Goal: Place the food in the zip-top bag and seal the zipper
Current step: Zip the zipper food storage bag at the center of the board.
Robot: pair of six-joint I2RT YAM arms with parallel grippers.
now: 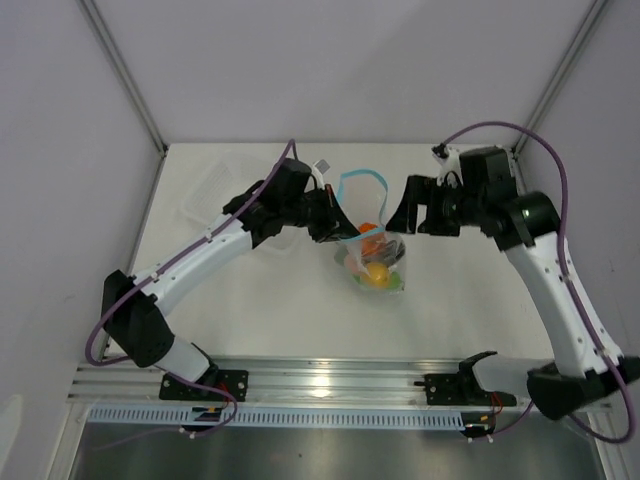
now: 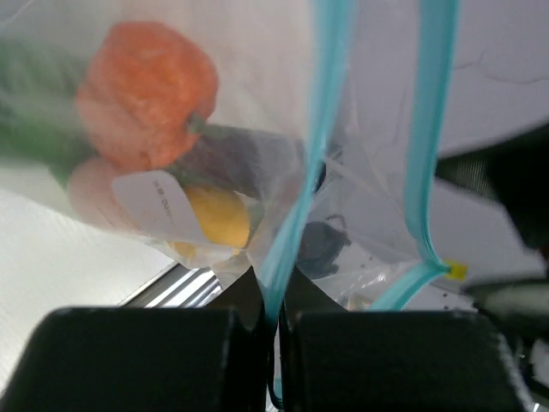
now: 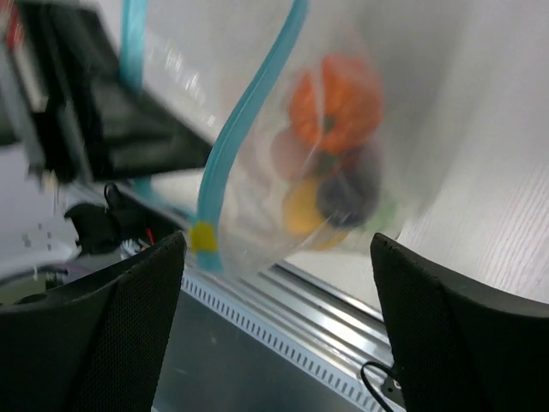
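The clear zip-top bag (image 1: 372,258) hangs in mid-table with the food inside: orange pumpkin (image 2: 146,94), yellow lemon (image 2: 219,216), purple eggplant (image 2: 249,159), pink peach (image 2: 86,193) and a green piece (image 2: 30,120). Its light-blue zipper (image 1: 362,182) stands open in a loop. My left gripper (image 2: 276,313) is shut on one zipper strip (image 2: 296,215) at the bag's left edge and holds the bag up. My right gripper (image 3: 274,283) is open and empty, just right of the bag (image 3: 334,146), with the zipper (image 3: 249,112) and its yellow end tab (image 3: 203,236) in front of it.
A clear rigid tray (image 1: 212,195) lies at the back left, beside the left arm. An aluminium rail (image 1: 330,380) runs along the near table edge. White walls close the table at the back and sides.
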